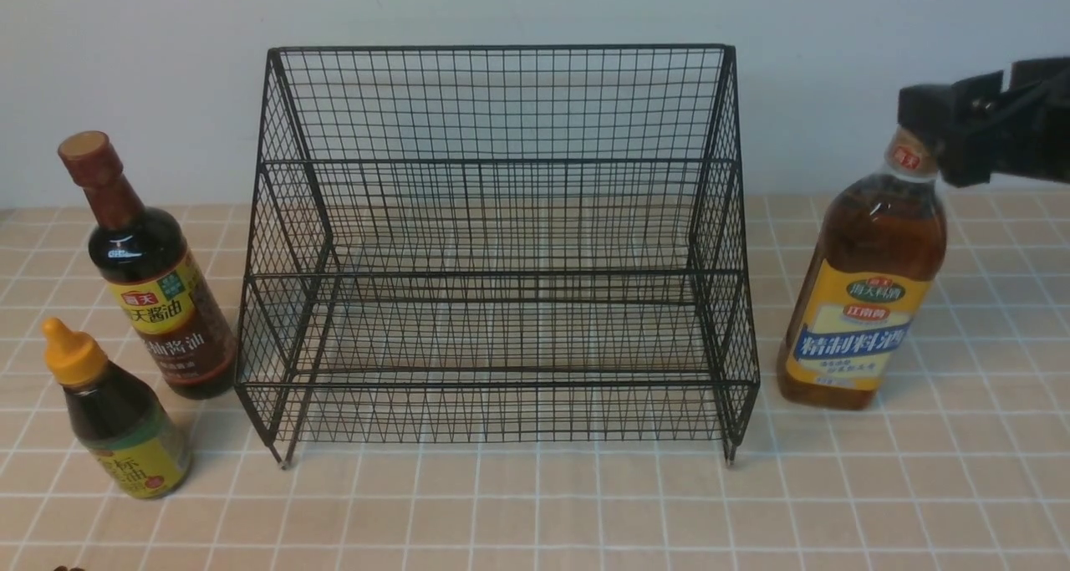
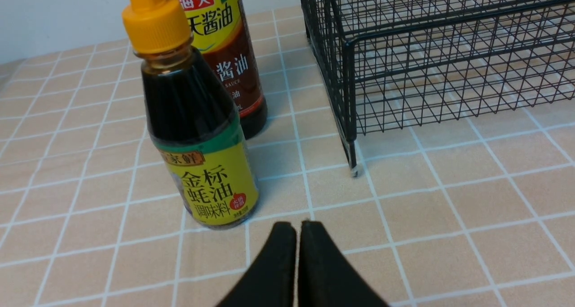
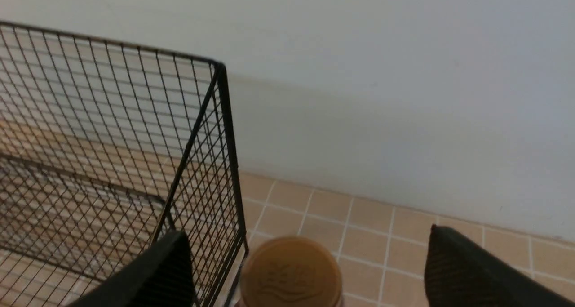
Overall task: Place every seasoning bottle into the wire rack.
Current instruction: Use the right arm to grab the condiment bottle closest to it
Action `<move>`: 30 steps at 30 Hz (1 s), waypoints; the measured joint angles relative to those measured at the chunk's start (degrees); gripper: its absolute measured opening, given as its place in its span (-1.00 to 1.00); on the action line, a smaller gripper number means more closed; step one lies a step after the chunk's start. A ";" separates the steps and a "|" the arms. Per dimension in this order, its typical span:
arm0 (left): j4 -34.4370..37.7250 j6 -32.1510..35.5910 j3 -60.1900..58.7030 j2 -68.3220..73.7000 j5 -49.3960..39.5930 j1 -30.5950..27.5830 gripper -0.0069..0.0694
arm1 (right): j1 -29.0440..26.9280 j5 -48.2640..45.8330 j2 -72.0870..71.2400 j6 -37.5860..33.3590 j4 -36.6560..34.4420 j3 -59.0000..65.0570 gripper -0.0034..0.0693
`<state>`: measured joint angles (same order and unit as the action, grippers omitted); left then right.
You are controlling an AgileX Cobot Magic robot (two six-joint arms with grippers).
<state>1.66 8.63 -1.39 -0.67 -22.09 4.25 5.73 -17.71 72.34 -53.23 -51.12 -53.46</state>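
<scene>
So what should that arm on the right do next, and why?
Probably close the right gripper on the neck of the amber bottle: its fingers stand wide apart on either side of the tan cap, gripping nothing yet, and the bottle stands outside the wire rack.

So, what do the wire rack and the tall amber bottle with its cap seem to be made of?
Wire rack: probably metal wire, matte black coating; thin straight rods in a grid.
Tall amber bottle: clear glass or plastic, cannot tell which; glossy, liquid shows through.
Tan cap: likely plastic, smooth, with a raised emblem.
</scene>
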 joint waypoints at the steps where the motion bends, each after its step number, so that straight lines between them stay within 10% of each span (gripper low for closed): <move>1: 0.00 0.00 0.00 0.00 0.00 0.00 -0.84 | 0.00 -0.18 0.09 0.00 0.00 0.00 0.86; 12: 0.07 0.00 0.00 0.00 0.00 0.00 -0.84 | 0.04 0.20 5.37 -0.73 -0.04 -0.04 0.84; 19: 0.07 0.00 0.00 0.00 0.00 0.00 -0.84 | 0.28 0.55 7.20 -1.20 -0.31 -0.26 -0.03; 30: 0.09 0.00 0.00 0.00 0.00 0.00 -0.84 | 0.33 -5.09 3.60 -4.07 2.02 -3.59 0.00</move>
<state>1.74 8.63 -1.39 -0.67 -22.09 4.25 6.07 -22.80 75.94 -57.30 -49.10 -57.05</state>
